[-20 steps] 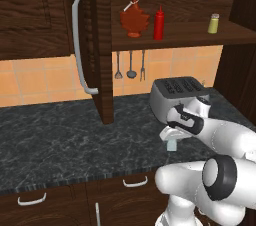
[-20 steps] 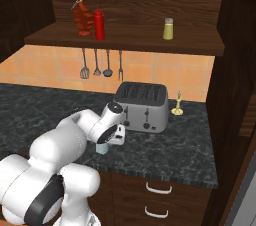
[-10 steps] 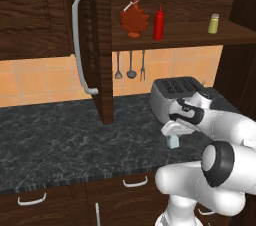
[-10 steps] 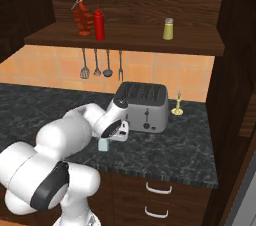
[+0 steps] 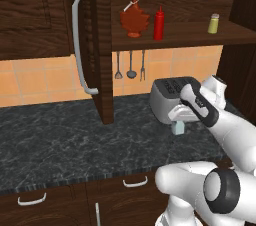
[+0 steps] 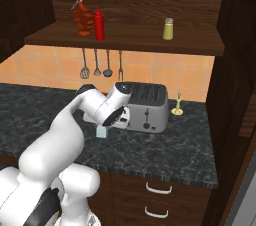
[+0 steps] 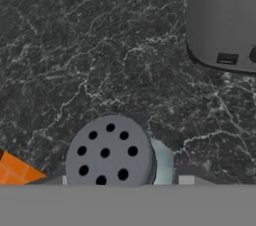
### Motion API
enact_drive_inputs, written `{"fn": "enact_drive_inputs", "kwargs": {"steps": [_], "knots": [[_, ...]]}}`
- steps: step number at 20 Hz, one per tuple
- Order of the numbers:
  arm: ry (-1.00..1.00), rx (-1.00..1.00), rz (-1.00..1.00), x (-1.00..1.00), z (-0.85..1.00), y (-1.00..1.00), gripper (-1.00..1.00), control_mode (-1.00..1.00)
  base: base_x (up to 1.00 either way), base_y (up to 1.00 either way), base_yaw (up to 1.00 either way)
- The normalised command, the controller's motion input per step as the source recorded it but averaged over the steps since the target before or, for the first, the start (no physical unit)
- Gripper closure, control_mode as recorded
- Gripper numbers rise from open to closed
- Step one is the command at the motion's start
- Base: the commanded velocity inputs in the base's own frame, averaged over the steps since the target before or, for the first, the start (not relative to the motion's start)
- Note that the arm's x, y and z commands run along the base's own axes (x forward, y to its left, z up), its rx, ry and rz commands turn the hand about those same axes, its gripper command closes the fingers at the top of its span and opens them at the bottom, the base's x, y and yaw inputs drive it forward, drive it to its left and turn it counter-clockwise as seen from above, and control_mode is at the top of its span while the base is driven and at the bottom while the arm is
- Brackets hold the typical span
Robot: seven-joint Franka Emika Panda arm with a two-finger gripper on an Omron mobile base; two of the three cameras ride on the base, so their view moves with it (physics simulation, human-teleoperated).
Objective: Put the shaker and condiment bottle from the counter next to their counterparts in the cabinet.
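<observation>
1. Two things stand close together at the middle of my screens: the claw (image 6: 106, 126) and the small pale blue shaker (image 6: 102, 131), which is held above the dark marbled table (image 5: 60, 140) just in front of the silver toaster (image 6: 145, 106).
2. I see the claw down over the shaker with its jaws narrowed on the shaker's sides, so I read it as gripping the shaker (the fingertips themselves are hidden by the hand in both base views).
3. From the hand camera I look straight down on the shaker's grey cap with its ring of holes (image 7: 109, 151), pale body showing at its right edge, and the toaster's rounded corner (image 7: 222, 17) at the upper right.
4. On the cabinet shelf (image 5: 175, 40) the red bottle (image 5: 159, 23) stands upright just beside the maple-leaf syrup bottle (image 5: 134, 18), the two nearly touching.
5. Further along the same shelf, well apart from those two, is the yellow-green shaker (image 5: 213, 23).
6. The cabinet door (image 5: 97, 45) stands open edge-on, its curved silver handle (image 5: 79, 40) facing left.
7. Four utensils (image 6: 102, 65) hang on the orange tiled wall under the shelf, and a small brass candlestick (image 6: 177, 105) stands right of the toaster.
</observation>
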Motion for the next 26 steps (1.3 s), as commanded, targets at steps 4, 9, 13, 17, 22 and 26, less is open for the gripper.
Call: {"fn": "enact_drive_inputs", "kwargs": {"steps": [4,9,13,17,22,26], "knots": [[0.0,0.0,0.0,-0.02,0.11,0.0,1.0,-1.0,0.0,0.0,0.0],[-0.05,0.0,0.0,0.0,0.27,0.0,1.0,-1.0,0.0,0.0,0.0],[-0.17,0.02,0.0,0.0,0.9,-0.06,1.0,-1.0,0.0,0.0,0.0],[-0.1,0.03,0.05,0.0,1.0,-0.21,1.0,-1.0,0.0,0.0,0.0],[-0.06,0.0,0.04,0.0,1.0,-0.11,1.0,-1.0,0.0,0.0,0.0],[-0.09,0.0,0.0,-0.14,0.21,0.05,1.0,-1.0,0.0,0.0,0.0]]}}
